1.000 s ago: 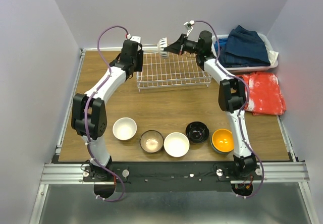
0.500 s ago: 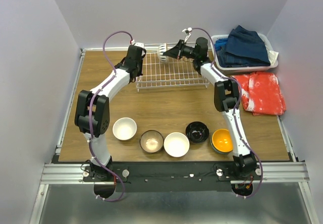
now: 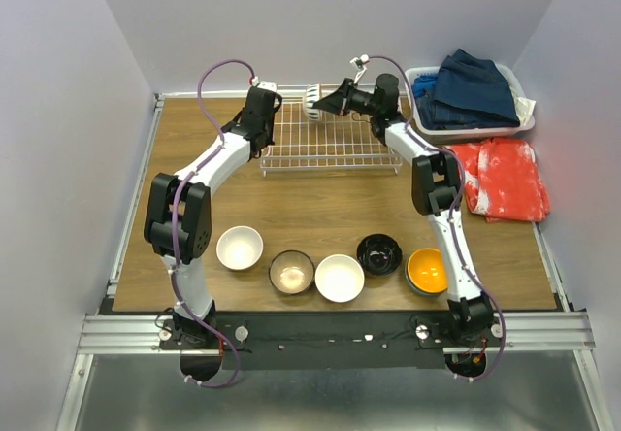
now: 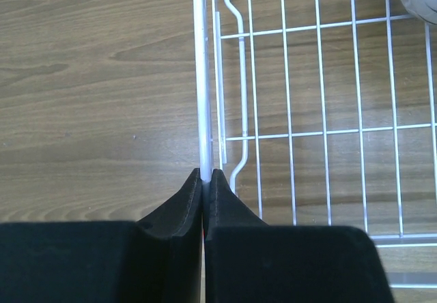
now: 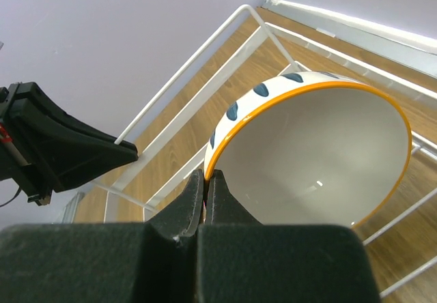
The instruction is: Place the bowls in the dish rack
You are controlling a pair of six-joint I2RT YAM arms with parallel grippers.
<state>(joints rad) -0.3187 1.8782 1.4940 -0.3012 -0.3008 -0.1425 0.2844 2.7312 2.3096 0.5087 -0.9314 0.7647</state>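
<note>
The white wire dish rack (image 3: pixel 335 145) stands at the far middle of the table. My left gripper (image 4: pixel 206 173) is shut on the rack's left rim wire (image 4: pixel 200 78); from above it (image 3: pixel 264 135) sits at the rack's left side. My right gripper (image 5: pixel 206 175) is shut on the rim of a white bowl (image 5: pixel 314 160) with an orange edge and blue marks, held tilted over the rack's far edge (image 3: pixel 312 100). Along the near edge stand a white bowl (image 3: pixel 240 248), a brown one (image 3: pixel 291 271), another white one (image 3: pixel 340 278), a black one (image 3: pixel 378 254) and an orange one (image 3: pixel 428 270).
A white basket of blue clothes (image 3: pixel 471 91) stands at the far right, with a red cloth (image 3: pixel 505 179) in front of it. Bare wood lies between the rack and the row of bowls. Walls close in the table's left, far and right sides.
My left gripper has reached the rack's left rim and shut on the wire. My right gripper has lowered the bowl a little over the rack's far edge.
</note>
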